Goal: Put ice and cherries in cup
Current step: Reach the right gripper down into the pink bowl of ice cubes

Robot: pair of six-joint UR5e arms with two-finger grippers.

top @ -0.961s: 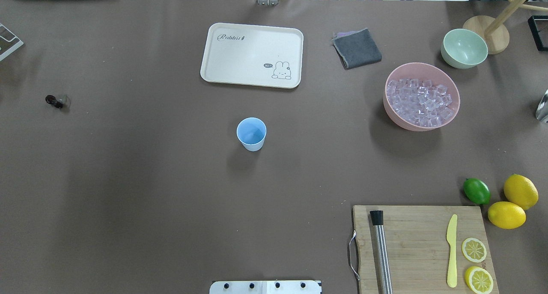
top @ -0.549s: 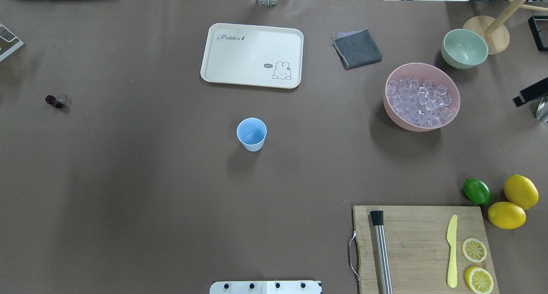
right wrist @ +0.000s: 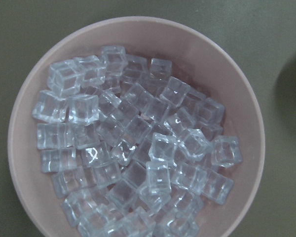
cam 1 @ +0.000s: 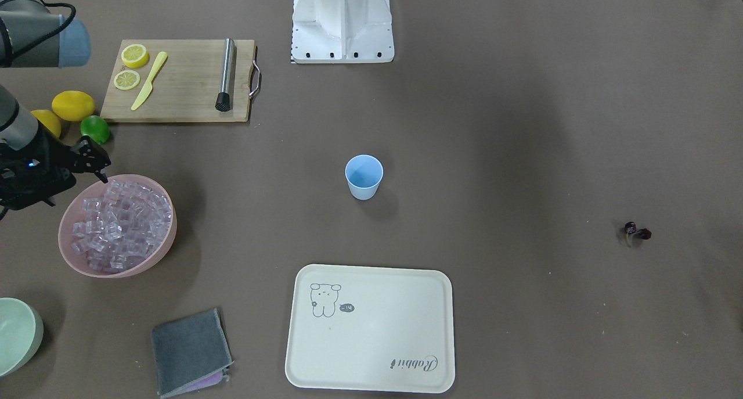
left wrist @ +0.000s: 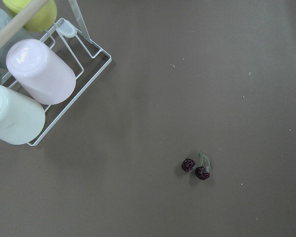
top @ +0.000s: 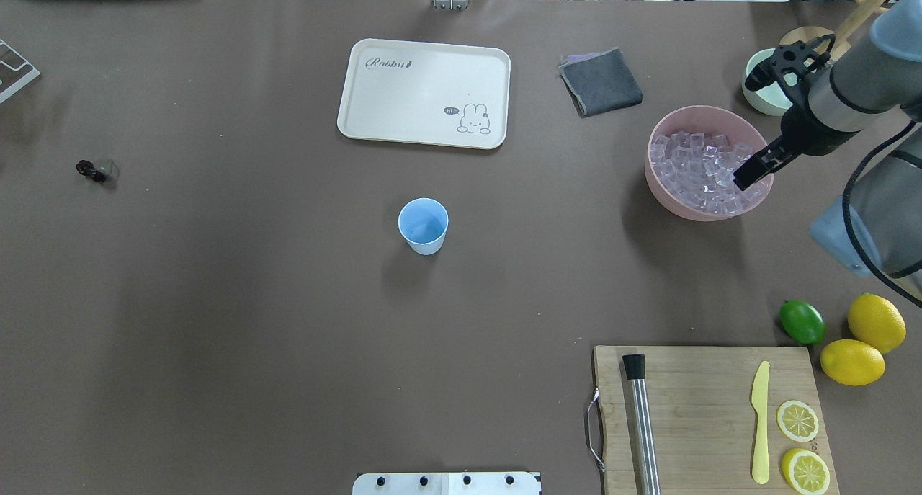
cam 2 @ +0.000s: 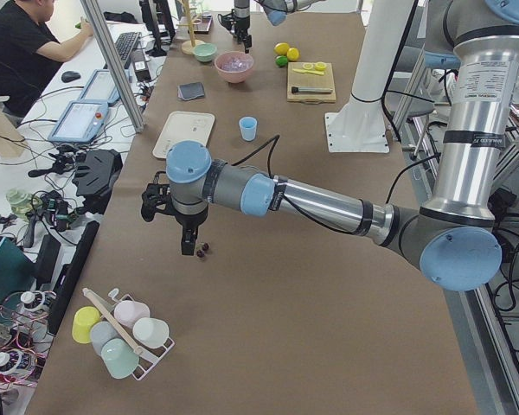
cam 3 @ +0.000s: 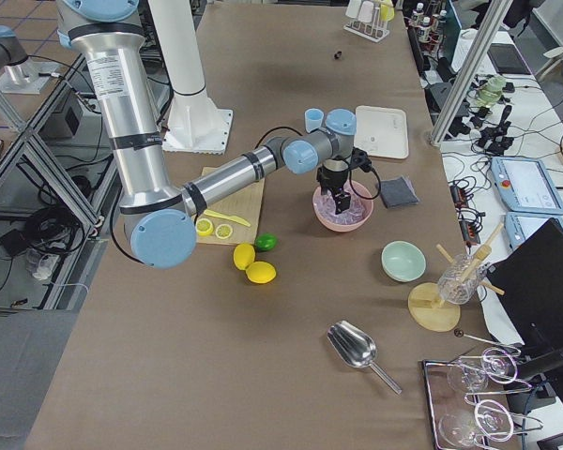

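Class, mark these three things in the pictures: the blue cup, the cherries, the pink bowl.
cup (top: pixel 423 223): overhead exterior view, inside of its open mouth.
cherries (left wrist: pixel 203 173): left wrist view, the right-hand cherry.
pink bowl (right wrist: pixel 241 103): right wrist view, bare inner wall.

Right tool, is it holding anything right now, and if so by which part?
Nothing. The right tool hovers empty above the pink bowl; the ice all lies loose inside.

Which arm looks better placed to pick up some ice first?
The right. The right gripper hangs over the pink bowl holding the ice, while the left gripper is at the table's far end near the cherries.
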